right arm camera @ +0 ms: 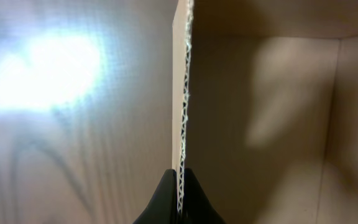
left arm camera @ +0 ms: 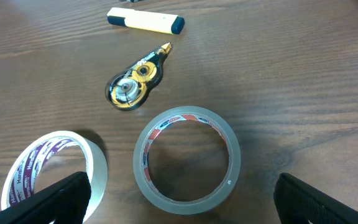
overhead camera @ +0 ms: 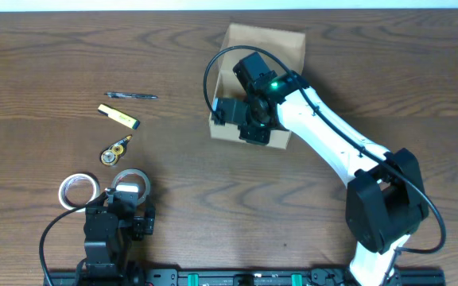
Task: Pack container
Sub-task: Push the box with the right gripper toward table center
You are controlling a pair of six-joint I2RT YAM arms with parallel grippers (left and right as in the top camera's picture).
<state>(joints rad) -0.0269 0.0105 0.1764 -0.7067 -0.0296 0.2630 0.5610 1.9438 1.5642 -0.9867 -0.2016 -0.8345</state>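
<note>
From above, the box [overhead camera: 283, 46] sits at the table's far middle. The right gripper [overhead camera: 243, 119] reaches over its near wall, and the left gripper [overhead camera: 127, 193] hangs over a clear tape roll [overhead camera: 130, 184] at the near left.

Left wrist: the jaws stand wide apart with that roll between them, a white roll [left arm camera: 50, 167] beside it.

Right wrist: the fingers [right arm camera: 166, 196] are pinched tight on the box wall's edge.

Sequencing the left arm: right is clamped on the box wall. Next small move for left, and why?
Probably lower the left gripper and close on the clear tape roll. Its fingers are open and straddle that roll, which lies flat below them, while the right gripper pinches the container wall, apparently shifting it.
</note>
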